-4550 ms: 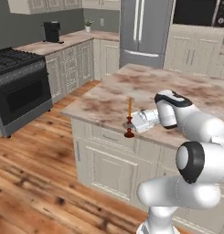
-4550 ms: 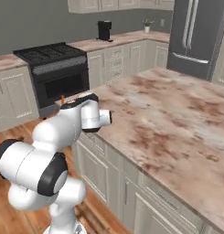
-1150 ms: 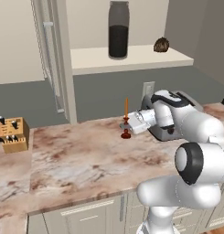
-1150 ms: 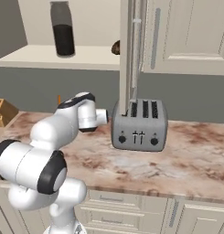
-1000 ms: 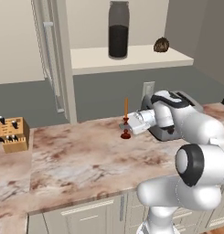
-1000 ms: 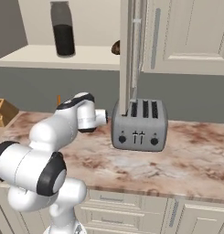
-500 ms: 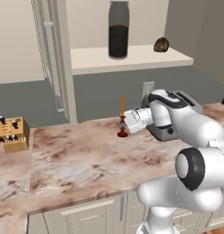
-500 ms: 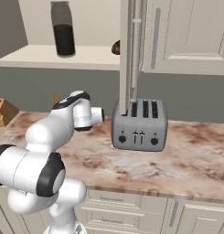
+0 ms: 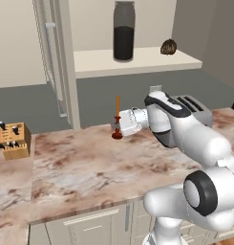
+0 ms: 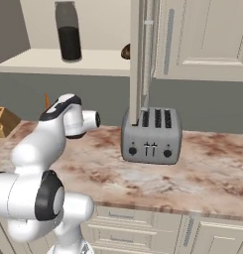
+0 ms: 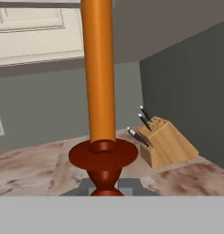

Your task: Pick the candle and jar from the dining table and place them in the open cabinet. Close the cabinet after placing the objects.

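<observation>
Above the marble counter [image 9: 90,167], the gripper [image 9: 119,125] is clamped on the upright candle [image 9: 118,110], below the shelved jar [image 9: 123,31].

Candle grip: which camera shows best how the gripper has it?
The left base view: the whole candle stands upright above the counter, its dark holder at the shut gripper. The hand view is closer but cuts off the candle top and hides the contact. In the right base view the arm covers all but the orange tip.

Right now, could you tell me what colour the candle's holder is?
Dark red-brown holder, clearest in the hand view.
</observation>
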